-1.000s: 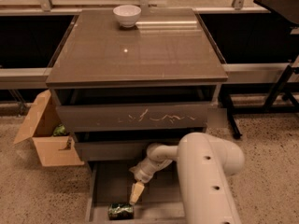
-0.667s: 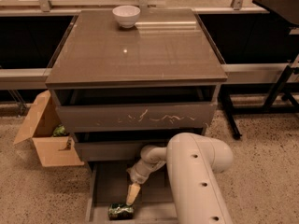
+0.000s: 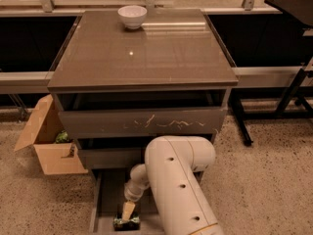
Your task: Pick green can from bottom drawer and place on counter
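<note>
The green can (image 3: 125, 223) lies on its side on the floor of the open bottom drawer (image 3: 108, 196), near the drawer's front edge. My gripper (image 3: 128, 211) hangs from the white arm (image 3: 178, 180), points down into the drawer and sits right above the can, touching or nearly touching its top. The arm reaches in from the lower right and hides the drawer's right half. The counter (image 3: 146, 50) is the glossy grey-brown top of the cabinet, well above the gripper.
A white bowl (image 3: 132, 16) stands at the counter's back edge. The white-scratched drawer front (image 3: 142, 122) juts out above the open drawer. An open cardboard box (image 3: 46, 143) stands on the floor to the left. Dark table legs (image 3: 288, 99) stand to the right.
The arm has swung left and lower into the drawer. The gripper has dropped closer to the can. The can has not moved.
</note>
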`<state>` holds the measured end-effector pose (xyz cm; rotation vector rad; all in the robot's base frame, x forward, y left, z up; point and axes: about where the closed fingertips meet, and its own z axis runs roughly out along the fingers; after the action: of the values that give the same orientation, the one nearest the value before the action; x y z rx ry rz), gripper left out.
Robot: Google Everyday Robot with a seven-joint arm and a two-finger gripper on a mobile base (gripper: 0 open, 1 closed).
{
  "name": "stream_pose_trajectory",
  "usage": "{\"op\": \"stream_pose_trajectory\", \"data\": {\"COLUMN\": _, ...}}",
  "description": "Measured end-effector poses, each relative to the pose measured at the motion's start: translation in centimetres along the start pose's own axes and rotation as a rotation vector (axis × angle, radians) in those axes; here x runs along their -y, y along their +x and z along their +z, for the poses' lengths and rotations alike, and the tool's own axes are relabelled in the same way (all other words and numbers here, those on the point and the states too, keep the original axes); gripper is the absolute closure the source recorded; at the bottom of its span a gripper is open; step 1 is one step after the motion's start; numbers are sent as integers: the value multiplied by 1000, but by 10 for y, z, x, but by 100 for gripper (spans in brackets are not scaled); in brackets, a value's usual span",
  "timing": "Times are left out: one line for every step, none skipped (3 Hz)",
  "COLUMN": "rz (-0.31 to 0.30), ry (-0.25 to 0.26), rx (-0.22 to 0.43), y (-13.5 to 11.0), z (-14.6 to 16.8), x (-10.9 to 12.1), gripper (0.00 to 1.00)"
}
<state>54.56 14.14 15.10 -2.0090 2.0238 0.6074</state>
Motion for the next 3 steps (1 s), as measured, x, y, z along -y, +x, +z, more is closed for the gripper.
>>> {"op": "stream_pose_trajectory", "data": {"rz": -5, "ry": -14, "rx": -2, "y": -4, "z": 8, "x": -6, "gripper": 0}}
{"op": "stream_pose_trajectory", "data": {"rz": -2, "ry": -47, "rx": -3, "y": -4, "z": 18, "x": -16, "gripper": 0}}
{"op": "stream_pose_trajectory", "data": {"rz": 7, "ry": -94, "rx": 24, "y": -3, "z": 27, "x": -24, "gripper": 0}}
